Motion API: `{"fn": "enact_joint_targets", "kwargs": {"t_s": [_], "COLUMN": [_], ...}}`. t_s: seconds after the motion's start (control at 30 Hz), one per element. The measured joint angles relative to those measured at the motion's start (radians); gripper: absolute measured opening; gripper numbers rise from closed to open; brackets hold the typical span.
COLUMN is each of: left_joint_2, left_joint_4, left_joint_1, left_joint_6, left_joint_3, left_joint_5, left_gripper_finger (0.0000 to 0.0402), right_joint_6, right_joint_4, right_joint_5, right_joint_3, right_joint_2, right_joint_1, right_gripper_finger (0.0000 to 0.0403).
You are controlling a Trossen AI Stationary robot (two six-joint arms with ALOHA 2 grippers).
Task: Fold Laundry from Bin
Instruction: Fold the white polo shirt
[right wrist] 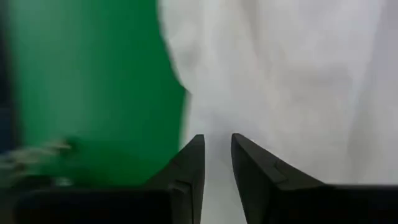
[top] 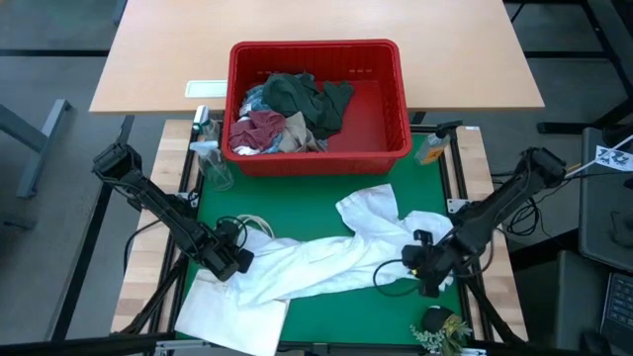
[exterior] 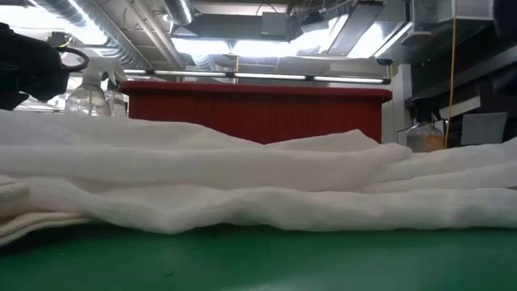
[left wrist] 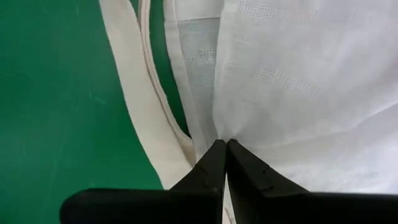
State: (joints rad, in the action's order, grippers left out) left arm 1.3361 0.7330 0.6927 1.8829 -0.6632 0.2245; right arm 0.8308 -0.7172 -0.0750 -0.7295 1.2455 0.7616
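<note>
Shirt [top: 336, 255] is spread white across the green mat [top: 316, 203] in front of the bin [top: 318, 148], which from where I'm driving has dark green, maroon and beige laundry [top: 287, 114] piled in its left half. Left gripper [left wrist: 222, 149] is pinched tight on the shirt's edge right by the tote [top: 232, 311] handles. Right gripper [right wrist: 217, 146] is moving above the shirt's other end, fingers a little apart over the cloth, so I wouldn't call that a grasp.
</note>
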Motion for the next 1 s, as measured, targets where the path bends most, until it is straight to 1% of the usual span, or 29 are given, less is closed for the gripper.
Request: {"fn": "enact_joint_targets", "kwargs": {"t_s": [0.1, 0.23, 0.33, 0.4, 0.57, 0.73, 1.0], "left_joint_2": [0.0, 0.0, 0.0, 0.0, -0.004, -0.028, -0.03], "left_joint_4": [0.0, 0.001, 0.025, 0.049, 0.084, 0.132, 0.451], "left_joint_1": [0.002, 0.001, 0.001, 0.001, 0.001, 0.001, -0.001], "left_joint_6": [0.0, 0.001, 0.018, 0.04, 0.079, 0.061, 0.079], "left_joint_3": [0.0, 0.0, 0.0, 0.0, 0.0, -0.034, -0.164], "left_joint_5": [0.0, 0.0, -0.009, -0.018, -0.042, -0.041, -0.026], "left_gripper_finger": [0.0008, 0.0007, 0.0002, 0.0002, 0.0002, 0.0001, 0.0], "right_joint_6": [0.032, 0.03, 0.027, 0.025, 0.028, 0.029, 0.028], "right_joint_4": [-0.012, -0.009, -0.015, -0.016, -0.014, -0.017, -0.017], "right_joint_5": [0.045, 0.197, 0.314, 0.35, 0.338, 0.338, 0.338], "right_joint_3": [0.041, 0.076, 0.081, 0.082, 0.079, 0.079, 0.079], "right_joint_2": [0.058, 0.122, 0.145, 0.147, 0.144, 0.143, 0.143], "right_joint_1": [0.0, -0.001, 0.012, 0.03, 0.072, 0.069, 0.069], "right_gripper_finger": [0.008, 0.008, 0.008, 0.008, 0.008, 0.008, 0.008]}}
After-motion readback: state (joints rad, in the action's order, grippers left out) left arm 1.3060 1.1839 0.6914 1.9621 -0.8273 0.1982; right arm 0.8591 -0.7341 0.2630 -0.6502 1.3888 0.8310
